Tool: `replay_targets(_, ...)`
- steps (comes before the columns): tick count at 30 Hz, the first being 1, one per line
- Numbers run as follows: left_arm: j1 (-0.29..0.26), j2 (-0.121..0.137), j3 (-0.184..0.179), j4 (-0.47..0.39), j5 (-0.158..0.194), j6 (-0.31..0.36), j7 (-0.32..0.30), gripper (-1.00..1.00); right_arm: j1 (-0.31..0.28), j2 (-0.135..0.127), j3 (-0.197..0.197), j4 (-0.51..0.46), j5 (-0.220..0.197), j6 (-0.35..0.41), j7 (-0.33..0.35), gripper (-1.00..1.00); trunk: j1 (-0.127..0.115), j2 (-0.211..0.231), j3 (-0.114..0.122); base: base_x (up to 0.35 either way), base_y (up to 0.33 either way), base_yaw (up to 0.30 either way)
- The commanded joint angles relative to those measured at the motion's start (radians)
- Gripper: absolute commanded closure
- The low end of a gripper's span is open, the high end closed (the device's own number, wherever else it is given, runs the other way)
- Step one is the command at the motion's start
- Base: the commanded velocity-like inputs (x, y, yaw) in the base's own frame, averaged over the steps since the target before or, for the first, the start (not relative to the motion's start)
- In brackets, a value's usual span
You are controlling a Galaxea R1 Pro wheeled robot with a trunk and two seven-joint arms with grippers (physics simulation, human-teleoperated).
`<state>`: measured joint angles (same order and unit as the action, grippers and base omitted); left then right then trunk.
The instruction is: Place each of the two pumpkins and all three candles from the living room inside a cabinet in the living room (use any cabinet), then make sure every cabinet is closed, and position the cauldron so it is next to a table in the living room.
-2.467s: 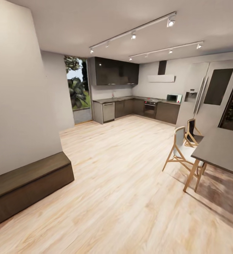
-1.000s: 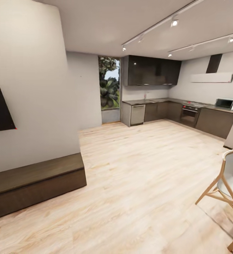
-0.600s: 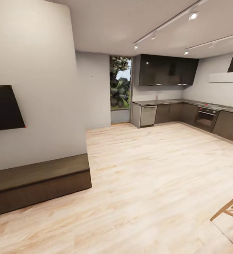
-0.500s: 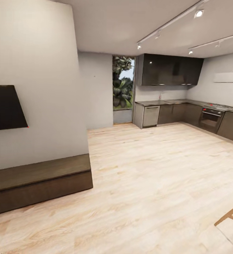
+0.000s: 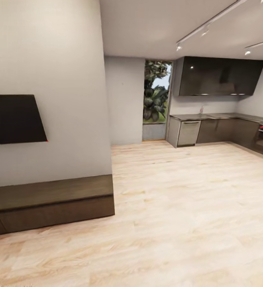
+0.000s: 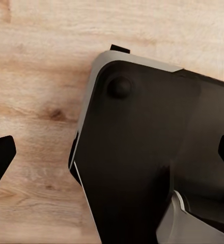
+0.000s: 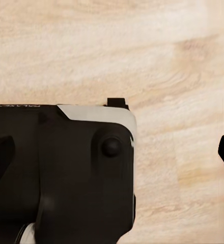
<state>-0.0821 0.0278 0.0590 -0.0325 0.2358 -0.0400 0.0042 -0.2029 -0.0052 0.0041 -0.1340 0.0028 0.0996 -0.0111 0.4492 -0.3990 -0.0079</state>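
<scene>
Both claws point down over the robot's base and the wood floor; left claw and right claw stand released, fingertips wide apart, empty. The cabinet sits closed against the wall. Judged stiff and heavy; drawer fronts offer the hold.

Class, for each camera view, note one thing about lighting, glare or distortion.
Head view: wide-angle stretch tilts the wall and the dark screen; small glints on the glossy kitchen cupboards; the doorway is bright with daylight. Left wrist view: the robot's base is nearly featureless black. Right wrist view: the floor is evenly lit.
</scene>
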Motion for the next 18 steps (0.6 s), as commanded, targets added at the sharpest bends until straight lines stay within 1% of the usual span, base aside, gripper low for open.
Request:
replay_targets(1,-0.001,0.000,0.005,0.001,0.000,-0.003,0.000,-1.00,0.000,0.000,0.001,-0.003,0.000,0.006,-0.001,-1.00,0.001,-0.001,-0.002,0.268,-0.002,0.261)
replay_targets(5,-0.001,0.000,0.005,0.001,0.000,-0.003,0.000,-1.00,0.000,0.000,0.001,-0.003,0.000,0.006,-0.001,-1.00,0.001,-0.001,-0.004,0.266,-0.001,0.255)
replay_targets(8,-0.001,0.000,0.005,0.000,0.000,-0.003,0.000,-1.00,0.000,0.000,0.001,-0.003,0.000,0.006,-0.001,-1.00,0.001,-0.001,-0.006,0.264,0.000,0.154)
replay_targets(12,-0.001,0.000,0.005,0.001,0.000,-0.003,0.000,-1.00,0.000,-0.001,0.001,-0.003,0.000,0.006,-0.001,-1.00,0.001,-0.001,-0.007,0.264,0.000,0.060)
replay_targets(18,-0.001,0.000,0.005,0.001,0.000,-0.003,0.000,-1.00,0.000,-0.001,0.001,-0.003,0.000,0.006,-0.001,-1.00,0.001,-0.001,-0.007,0.267,0.000,0.009)
